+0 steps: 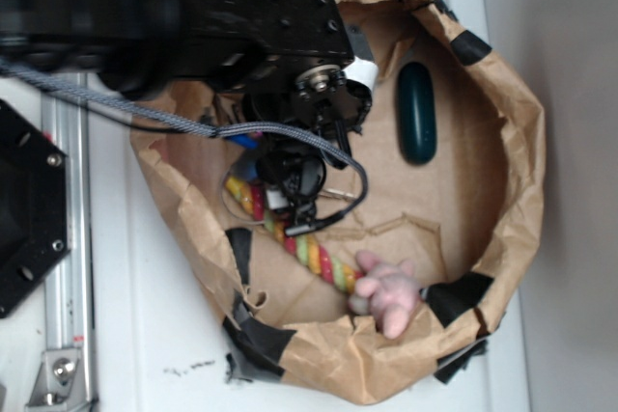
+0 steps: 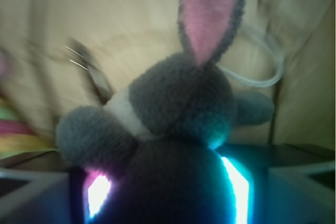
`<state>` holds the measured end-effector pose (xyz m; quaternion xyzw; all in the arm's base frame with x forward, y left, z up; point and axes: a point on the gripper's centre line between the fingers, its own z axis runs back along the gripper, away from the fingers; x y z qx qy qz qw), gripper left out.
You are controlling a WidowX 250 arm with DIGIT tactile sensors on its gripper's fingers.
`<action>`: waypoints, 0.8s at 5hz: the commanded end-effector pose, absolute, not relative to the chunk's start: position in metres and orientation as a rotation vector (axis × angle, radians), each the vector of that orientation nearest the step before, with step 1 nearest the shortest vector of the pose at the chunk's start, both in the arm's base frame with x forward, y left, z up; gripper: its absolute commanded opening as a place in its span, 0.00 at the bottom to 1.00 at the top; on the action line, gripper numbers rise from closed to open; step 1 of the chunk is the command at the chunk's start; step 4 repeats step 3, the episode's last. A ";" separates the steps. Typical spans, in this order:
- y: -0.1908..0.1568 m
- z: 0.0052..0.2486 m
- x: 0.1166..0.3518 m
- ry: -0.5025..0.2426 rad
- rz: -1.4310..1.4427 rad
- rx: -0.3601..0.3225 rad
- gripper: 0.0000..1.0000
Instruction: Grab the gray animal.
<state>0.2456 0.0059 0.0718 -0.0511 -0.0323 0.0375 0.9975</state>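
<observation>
Gray animal (image 2: pixel 178 108) fills my wrist view, pink-lined ear up, lodged between the lit pads (image 2: pixel 236 184); my gripper (image 1: pixel 294 176) clenches it inside the paper bag (image 1: pixel 502 190), near the striped rope (image 1: pixel 309 248).

A white table (image 1: pixel 174 335) is being occupied by a brown paper nest (image 1: pixel 512 171) patched with black tape. To one side, a silver metal rail (image 1: pixel 68 267) and a black robot base plate (image 1: pixel 29 209) are being carried directly on the tabletop too.
</observation>
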 end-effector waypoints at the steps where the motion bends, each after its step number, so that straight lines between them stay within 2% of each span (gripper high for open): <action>1: -0.023 0.184 0.260 -0.302 0.098 -0.125 0.00; 2: -0.022 0.222 0.261 -0.258 0.146 -0.123 0.00; 3: -0.021 0.219 0.262 -0.240 0.105 -0.040 0.00; 4: -0.021 0.219 0.262 -0.240 0.105 -0.040 0.00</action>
